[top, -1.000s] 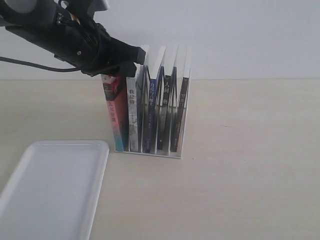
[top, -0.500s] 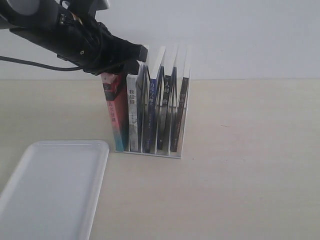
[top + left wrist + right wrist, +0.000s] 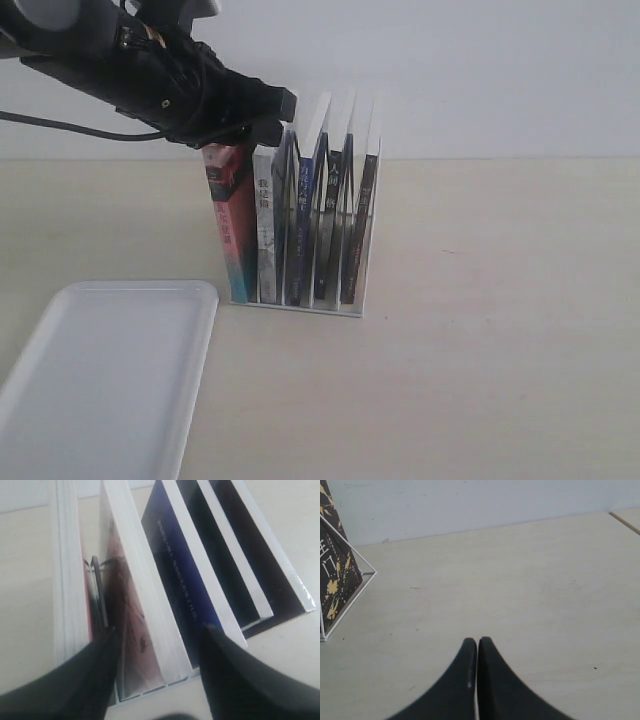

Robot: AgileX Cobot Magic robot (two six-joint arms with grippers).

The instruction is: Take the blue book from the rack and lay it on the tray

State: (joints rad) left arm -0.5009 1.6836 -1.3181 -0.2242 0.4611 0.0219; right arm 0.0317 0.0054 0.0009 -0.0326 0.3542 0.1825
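So the blue book point(image 3: 303, 215) is standing upright in the rack point(image 3: 310, 308), third spine in from the rack's tray-side end. It's got a pale grey-white book point(image 3: 265, 225) and then a red book point(image 3: 230, 215) on that side, and the black-spined books point(image 3: 362, 225) toward the rack's other end. The left gripper point(image 3: 280, 116) hangs right over the top of the rack at the red-book end, jaws spread wide and not clamped on anything. In the left wrist view, one finger point(image 3: 95, 675) reaches toward the gap between the red book and the pale one. The other finger point(image 3: 235, 680) is over by the blue book's page edge, so the pale book sits between them. Honestly can't tell if either pad is touching a book. The tray point(image 3: 100, 380) lies flat on the table point(image 3: 480, 300), in front of the rack and off toward its red-book side, a little apart from the rack's base. The right gripper point(image 3: 477, 641) is over the table off the rack's black-book end, fingers pressed together. Its camera only catches a wire corner of the rack and a black cover with gold specks.
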